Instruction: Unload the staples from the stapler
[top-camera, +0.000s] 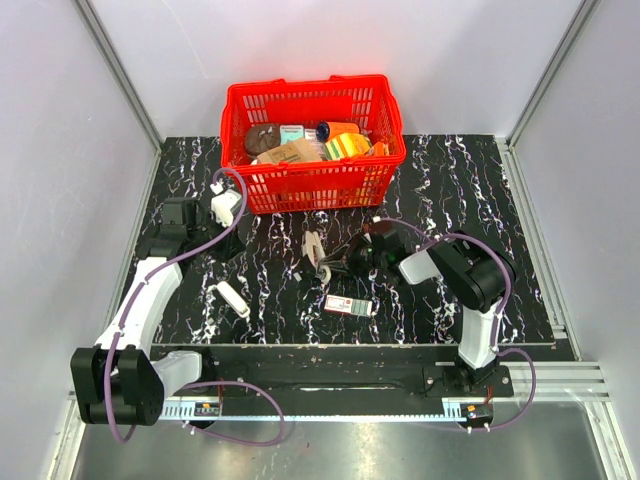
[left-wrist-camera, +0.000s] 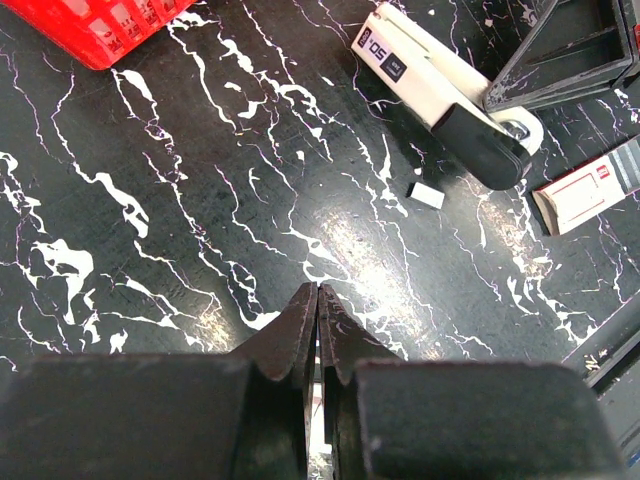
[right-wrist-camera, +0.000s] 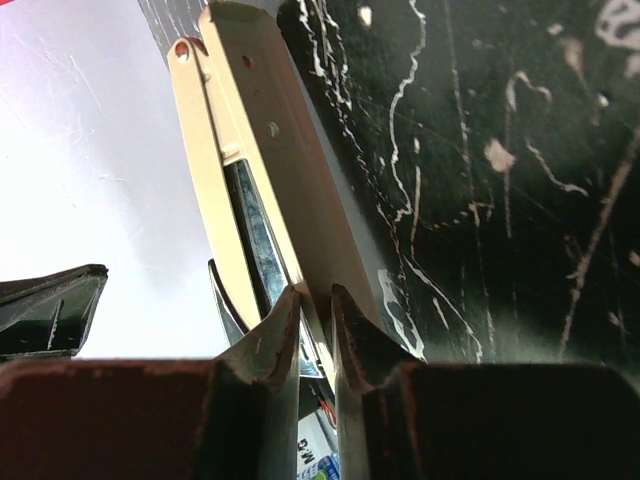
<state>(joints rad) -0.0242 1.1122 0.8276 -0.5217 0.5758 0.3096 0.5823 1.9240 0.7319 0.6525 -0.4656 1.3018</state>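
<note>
The off-white stapler (top-camera: 314, 253) lies at the table's middle, hinged open. My right gripper (top-camera: 336, 265) is shut on it. In the right wrist view the fingertips (right-wrist-camera: 286, 312) pinch one long wall of the stapler (right-wrist-camera: 262, 150), with its dark metal inner part beside them. The left wrist view shows the stapler (left-wrist-camera: 425, 80) at upper right. A tiny pale grey strip (left-wrist-camera: 427, 195), seemingly the staples, lies on the table just below it. My left gripper (left-wrist-camera: 317, 292) is shut and empty, well above the table left of the stapler, as the top view (top-camera: 232, 245) shows.
A red basket (top-camera: 310, 185) full of goods stands at the back centre. A small red-and-white box (top-camera: 348, 305) lies in front of the stapler and shows in the left wrist view (left-wrist-camera: 585, 190). A plain white oblong piece (top-camera: 232, 297) lies at front left.
</note>
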